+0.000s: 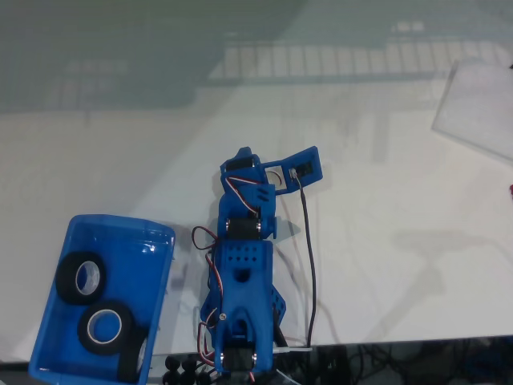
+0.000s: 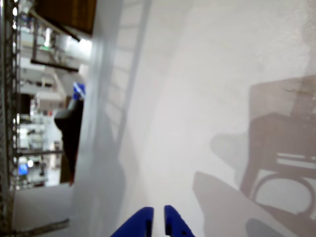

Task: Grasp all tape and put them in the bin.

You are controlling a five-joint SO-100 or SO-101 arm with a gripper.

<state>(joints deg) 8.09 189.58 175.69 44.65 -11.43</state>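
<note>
No brand, label or legible writing on anything in either view.

Fixed view: blue bin sits at lower left on the white table, its bottom edge cut off by the frame. Three black tape rolls lie inside it: the upper roll flat near the left wall, the middle roll flat below it, the third roll on edge against the right wall, partly hidden behind the middle roll and hard to make out. The blue arm stands just right of the bin, folded, with red, white and black wires along it. The gripper hangs above bare table, apart from the bin and the rolls; its fingers are hard to separate here.

Wrist view: gripper tips enter from the bottom edge, nearly closed, a narrow slit between them, nothing held. Below is plain table with the arm's shadow at right. Background at left is blurred.
</note>
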